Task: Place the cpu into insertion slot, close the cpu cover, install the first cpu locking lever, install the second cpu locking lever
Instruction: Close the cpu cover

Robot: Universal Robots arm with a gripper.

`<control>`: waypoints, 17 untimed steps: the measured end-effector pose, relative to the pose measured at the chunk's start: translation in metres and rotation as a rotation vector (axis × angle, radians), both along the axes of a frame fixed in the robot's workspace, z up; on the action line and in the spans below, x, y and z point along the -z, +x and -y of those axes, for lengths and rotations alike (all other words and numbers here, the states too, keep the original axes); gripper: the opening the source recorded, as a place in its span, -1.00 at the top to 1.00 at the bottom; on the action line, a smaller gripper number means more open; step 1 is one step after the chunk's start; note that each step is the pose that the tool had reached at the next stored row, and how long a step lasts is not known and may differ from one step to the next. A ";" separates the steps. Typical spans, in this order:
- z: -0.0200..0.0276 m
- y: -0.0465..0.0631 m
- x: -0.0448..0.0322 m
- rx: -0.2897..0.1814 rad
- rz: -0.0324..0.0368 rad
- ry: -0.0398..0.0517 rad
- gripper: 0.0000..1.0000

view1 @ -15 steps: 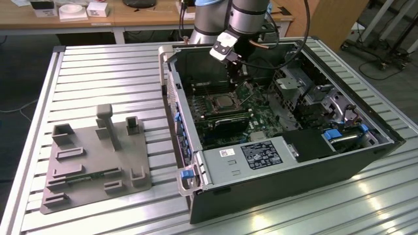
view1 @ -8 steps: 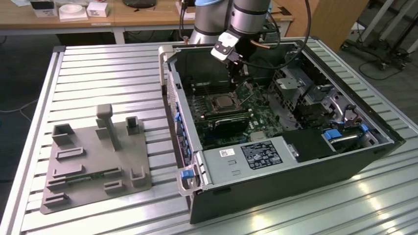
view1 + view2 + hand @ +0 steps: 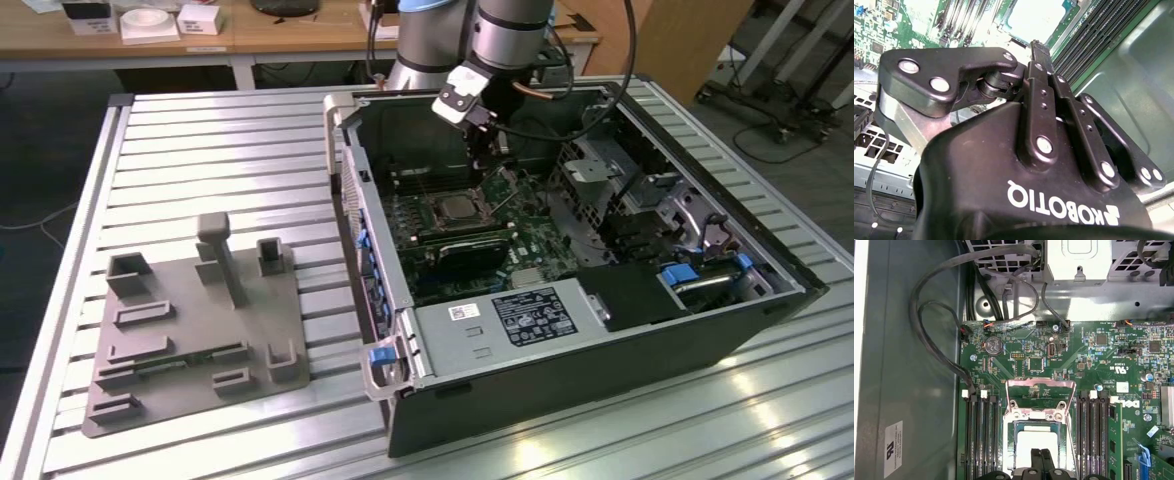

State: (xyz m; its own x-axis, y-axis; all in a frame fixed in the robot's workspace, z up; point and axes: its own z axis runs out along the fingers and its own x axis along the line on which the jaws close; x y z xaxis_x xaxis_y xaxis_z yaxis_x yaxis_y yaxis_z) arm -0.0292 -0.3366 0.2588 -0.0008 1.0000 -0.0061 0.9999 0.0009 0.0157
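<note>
Arm (image 3: 424, 50) enters at top of exterior view, grey tubes, wrist (image 3: 514, 40) pointing down. Gripper (image 3: 485, 150) hangs under it, black, approx. vertical, tips lowest. In both wrist views the fingers (image 3: 1037, 461) lie pressed together, tips meeting, no gap betw. them. Link bars (image 3: 1046, 120) drawn in close along the gripper's body.
</note>
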 end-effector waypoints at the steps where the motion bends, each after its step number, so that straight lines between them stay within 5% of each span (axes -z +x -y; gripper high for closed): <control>1: 0.0000 0.000 -0.0006 0.000 0.0000 0.0000 0.80; 17: 0.0000 0.005 -0.0036 0.000 0.0000 -0.0001 0.80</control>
